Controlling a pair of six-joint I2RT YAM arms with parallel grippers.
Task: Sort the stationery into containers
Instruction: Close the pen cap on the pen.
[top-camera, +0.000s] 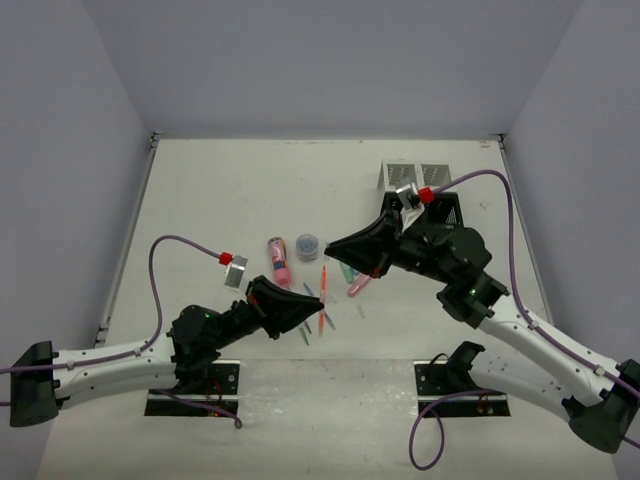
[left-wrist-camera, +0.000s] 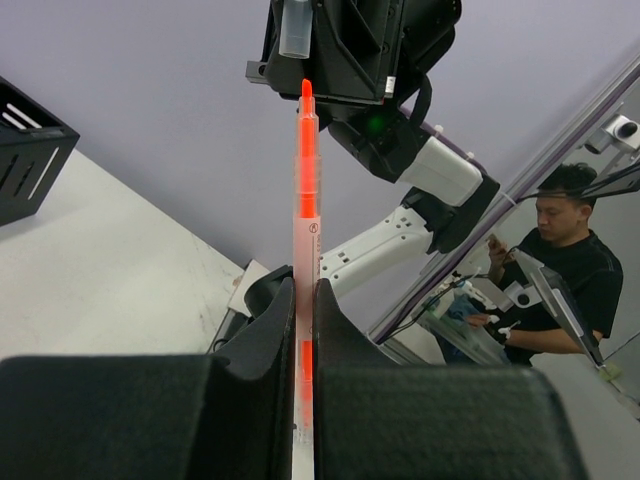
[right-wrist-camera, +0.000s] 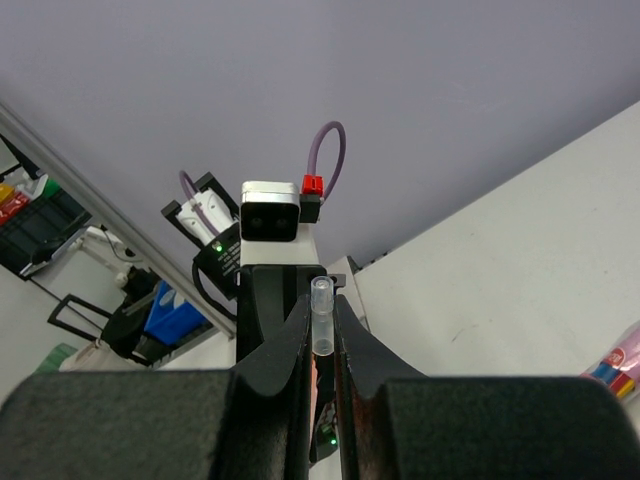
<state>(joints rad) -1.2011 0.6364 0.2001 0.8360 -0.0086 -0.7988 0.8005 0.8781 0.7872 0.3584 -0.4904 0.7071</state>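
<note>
The orange pen (left-wrist-camera: 305, 200) is seen to be made of glossy, partly translucent plastic, and the cap (right-wrist-camera: 322, 318) of clear, smooth plastic. The fingers (left-wrist-camera: 265, 340) of the left gripper (left-wrist-camera: 304, 290) and of the right gripper (right-wrist-camera: 321, 305) are finished in matt black plastic. The table (top-camera: 220, 190) is shown as matt off-white, the black container (left-wrist-camera: 25, 150) as slotted plastic.

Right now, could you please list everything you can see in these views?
Thin orange pen: one, orange, held in the left gripper.
Clear plastic pen cap: one, transparent, pinched in the right gripper.
Small round pot: one, grey-blue, table centre.
Stubby pink markers: two, pink, one left of the pot, one near the right gripper.
Thin pens: several, blue and green, scattered near the orange pen.
Black slotted box: one, black, far right, partly hidden.
White mesh box: one, white, just beyond it.
Left gripper: black, shut.
Right gripper: black, shut.
</note>
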